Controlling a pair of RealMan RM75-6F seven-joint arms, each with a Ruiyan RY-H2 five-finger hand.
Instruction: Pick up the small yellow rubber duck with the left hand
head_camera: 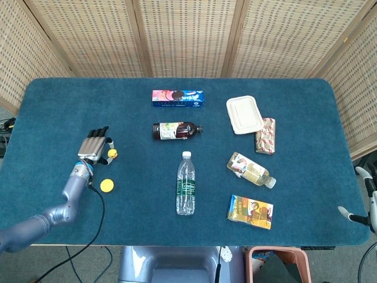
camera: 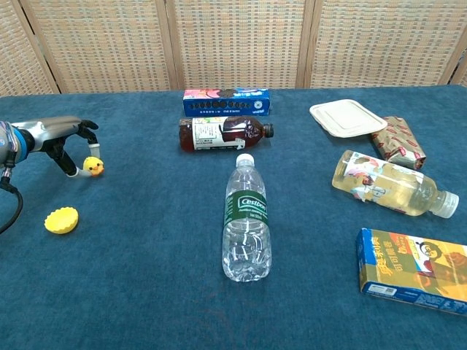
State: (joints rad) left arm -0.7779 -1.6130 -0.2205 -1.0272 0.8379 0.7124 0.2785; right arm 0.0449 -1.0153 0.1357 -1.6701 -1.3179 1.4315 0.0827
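The small yellow rubber duck point(head_camera: 112, 154) point(camera: 93, 166) is at the table's left side. My left hand point(head_camera: 95, 147) point(camera: 60, 135) reaches over it from the left, palm down. In the chest view the duck sits between the thumb tip and a white fingertip point(camera: 95, 150), pinched there just above the blue cloth. Only a sliver of my right hand point(head_camera: 360, 203) shows at the right edge of the head view, off the table, with its fingers spread and nothing in them.
A yellow bottle cap point(head_camera: 106, 186) point(camera: 61, 220) lies just in front of the left hand. A dark juice bottle point(camera: 222, 134), a cookie box point(camera: 225, 102) and a water bottle point(camera: 246, 219) lie mid-table. A white lidded container point(head_camera: 244, 114), a wrapped snack, another bottle and a box lie to the right.
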